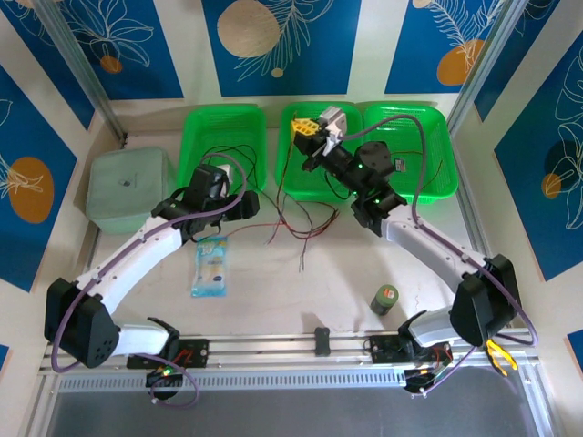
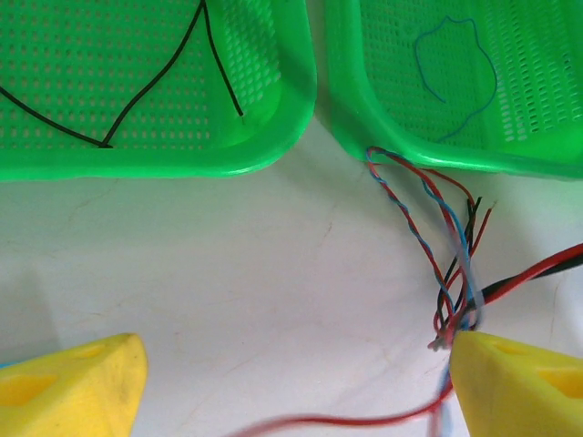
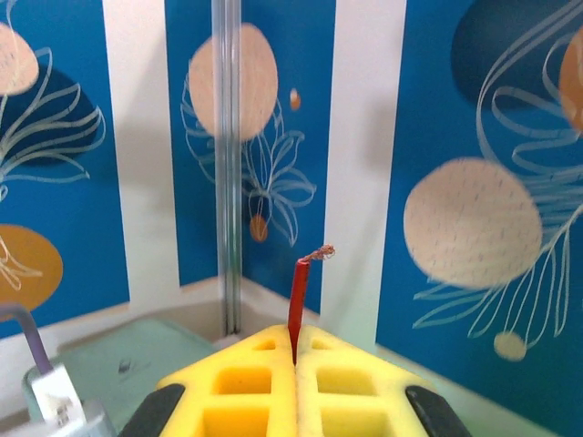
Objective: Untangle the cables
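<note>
Red cable (image 3: 298,296) w/in right gripper (image 3: 294,344)

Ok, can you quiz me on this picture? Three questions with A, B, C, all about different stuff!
1. Where is the black cable lying?
A in the left green basket
B hanging on the wall
C under the table

2. How many green baskets are there?
A two
B three
C five

3. What is the right gripper doing?
A standing wide open
B pinching a red cable
C pinching a spoon

Answers:
1 A, the black line runs across that basket's mesh floor.
2 B, three stand in a row along the far edge.
3 B, its yellow pads are pressed together with the red end sticking up between them.
</note>
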Robot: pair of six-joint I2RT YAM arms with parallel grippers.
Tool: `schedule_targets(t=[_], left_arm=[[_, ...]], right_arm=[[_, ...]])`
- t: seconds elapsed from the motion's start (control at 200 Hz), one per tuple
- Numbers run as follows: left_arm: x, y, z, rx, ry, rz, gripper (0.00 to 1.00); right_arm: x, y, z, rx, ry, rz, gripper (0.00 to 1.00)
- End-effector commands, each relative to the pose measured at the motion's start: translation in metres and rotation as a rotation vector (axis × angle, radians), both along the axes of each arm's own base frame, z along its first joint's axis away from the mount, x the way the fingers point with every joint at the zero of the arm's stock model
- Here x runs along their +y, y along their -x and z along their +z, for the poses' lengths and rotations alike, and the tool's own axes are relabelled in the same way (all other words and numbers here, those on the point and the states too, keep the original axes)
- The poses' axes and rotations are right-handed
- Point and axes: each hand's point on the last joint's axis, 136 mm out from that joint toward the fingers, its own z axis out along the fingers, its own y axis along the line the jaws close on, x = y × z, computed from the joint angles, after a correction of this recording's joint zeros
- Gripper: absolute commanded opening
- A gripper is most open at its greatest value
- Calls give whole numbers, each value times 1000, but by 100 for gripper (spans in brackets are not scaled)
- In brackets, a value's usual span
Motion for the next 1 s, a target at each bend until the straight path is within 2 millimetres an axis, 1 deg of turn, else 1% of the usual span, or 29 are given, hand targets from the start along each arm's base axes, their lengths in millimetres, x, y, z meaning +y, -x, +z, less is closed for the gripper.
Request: schedule_targets(t=[0.0,0.15,0.215,0.27,0.4,0.445,0.555,0.61,0.715,0.805,0.91,0.995], left_arm=[[-9,-2,0,5,36,-17,86],[-12,-5,-1,6,46,-19,86],[-12,-4,-1,8,46,-20,86],[-11,-4,-2,10,36,-19,86],[-4,-2,0,2,4,-13,86],[-3,-1,1,1,1,-12,87],[-3,0,0,5,2,-11,87],[-3,-1,-2,10,3,-12,87],[-3,-2,-1,10,0,-9,87],[2,-2,1,11,4,6,87],[4,-3,13,3,73,14,87],[4,-6,30,-16,153,17,87]], right_arm=[[-15,15,48,-124,-45,-32,0],[-21,20,68,-158,-44,-28,0],[-22,20,70,-151,-40,-21,0],[-21,17,65,-130,-27,-19,0],[-17,12,42,-98,-7,-8,0],[-21,8,43,-96,-18,-20,0],[-31,0,61,-100,-53,-17,0],[-31,-2,69,-117,-50,-15,0],[-28,-2,76,-131,-39,3,0],[-29,0,85,-151,-33,10,0],[-34,7,103,-179,-30,23,0],[-39,16,116,-190,-33,51,0]])
